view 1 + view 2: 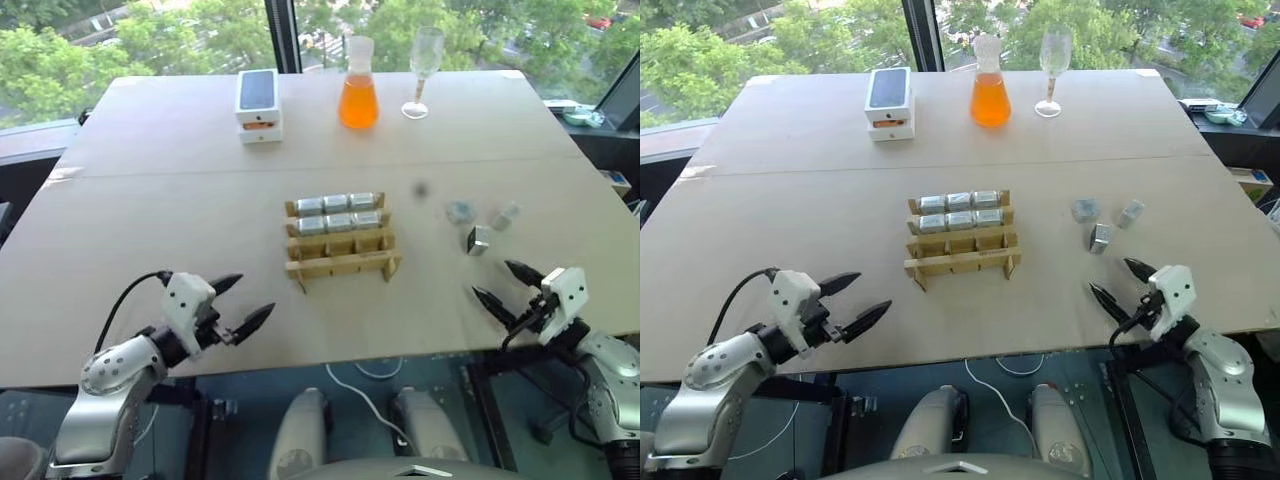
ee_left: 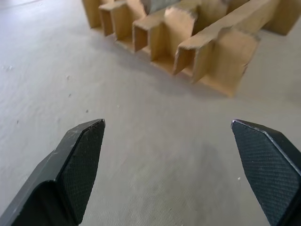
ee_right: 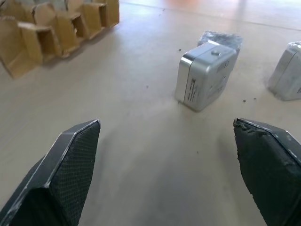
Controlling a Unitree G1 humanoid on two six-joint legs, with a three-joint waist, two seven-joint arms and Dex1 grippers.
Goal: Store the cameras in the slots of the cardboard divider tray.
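A: What is seen left of the cardboard divider tray (image 1: 960,243)?
B: The left gripper (image 1: 852,302), fingers spread apart, nothing held.
A: And the cameras?
B: Six are slotted in its far rows; three loose cameras (image 1: 1100,237) lie right of it, near the right gripper (image 1: 1122,284), likewise spread and empty.
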